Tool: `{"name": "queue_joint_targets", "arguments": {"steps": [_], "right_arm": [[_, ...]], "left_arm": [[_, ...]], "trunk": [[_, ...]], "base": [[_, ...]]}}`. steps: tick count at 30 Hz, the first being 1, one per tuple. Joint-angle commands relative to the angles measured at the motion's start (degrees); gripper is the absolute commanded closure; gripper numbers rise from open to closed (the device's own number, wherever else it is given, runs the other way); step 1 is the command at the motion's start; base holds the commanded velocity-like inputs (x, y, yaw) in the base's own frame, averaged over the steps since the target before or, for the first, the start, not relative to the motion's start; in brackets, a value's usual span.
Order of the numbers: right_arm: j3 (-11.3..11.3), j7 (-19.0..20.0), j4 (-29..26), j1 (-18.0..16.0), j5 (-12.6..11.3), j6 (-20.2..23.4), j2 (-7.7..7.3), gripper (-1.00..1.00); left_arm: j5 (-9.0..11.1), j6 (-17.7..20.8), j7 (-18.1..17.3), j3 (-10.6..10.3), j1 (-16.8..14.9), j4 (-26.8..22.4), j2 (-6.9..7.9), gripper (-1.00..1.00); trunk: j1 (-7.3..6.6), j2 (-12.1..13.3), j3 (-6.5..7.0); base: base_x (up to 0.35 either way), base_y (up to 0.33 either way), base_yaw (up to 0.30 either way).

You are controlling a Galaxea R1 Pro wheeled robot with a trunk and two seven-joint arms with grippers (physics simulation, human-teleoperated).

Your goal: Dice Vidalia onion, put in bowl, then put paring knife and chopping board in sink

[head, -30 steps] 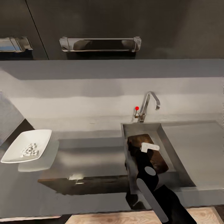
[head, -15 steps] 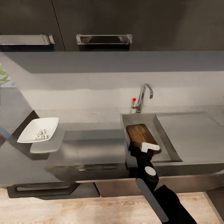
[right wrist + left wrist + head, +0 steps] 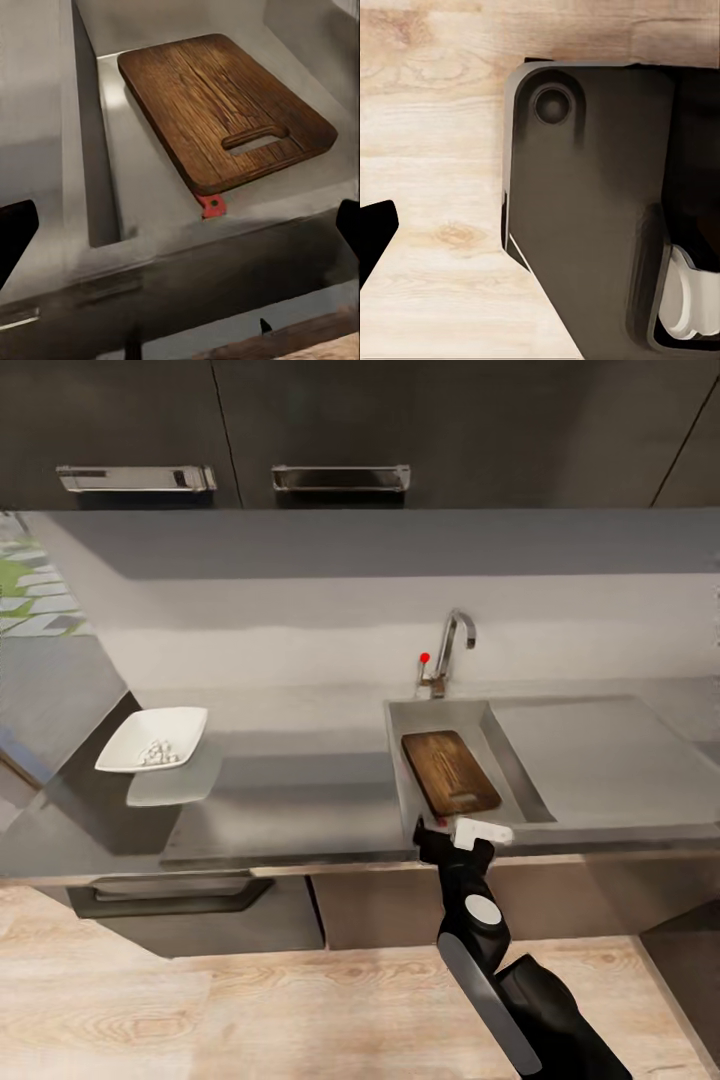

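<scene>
The board (image 3: pixel 450 772) lies flat in the sink (image 3: pixel 400 760), hiding all but the knife's (image 3: pixel 211 204) red handle end. The bowl (image 3: pixel 153 738) of dice sits near the countertop's left end. Right jaws (image 3: pixel 462 838) hang released; the left jaws' state I cannot tell.

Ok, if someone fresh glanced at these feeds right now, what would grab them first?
Probably the chopping board lying flat in the sink, with a red knife handle poking out from under its slotted end. Next, the white bowl of diced onion on the countertop, and the open right gripper at the sink's front edge.
</scene>
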Motion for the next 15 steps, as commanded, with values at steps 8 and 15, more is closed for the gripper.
{"name": "queue_joint_targets", "arguments": {"steps": [8,15], "right_arm": [[0.2,-0.4,-0.1,-0.1,-0.3,0.3,-0.05,-1.0],[0.2,-0.4,-0.1,-0.1,-0.3,0.3,-0.05,-1.0]], "left_arm": [[0.6,-0.5,-0.2,-0.4,0.0,0.1,0.03,-1.0],[0.6,-0.5,-0.2,-0.4,0.0,0.1,0.03,-1.0]], "trunk": [[-0.01,-0.1,-0.1],[-0.01,-0.1,-0.1]], "base": [[-0.337,0.0,0.0],[-0.337,0.0,0.0]]}}
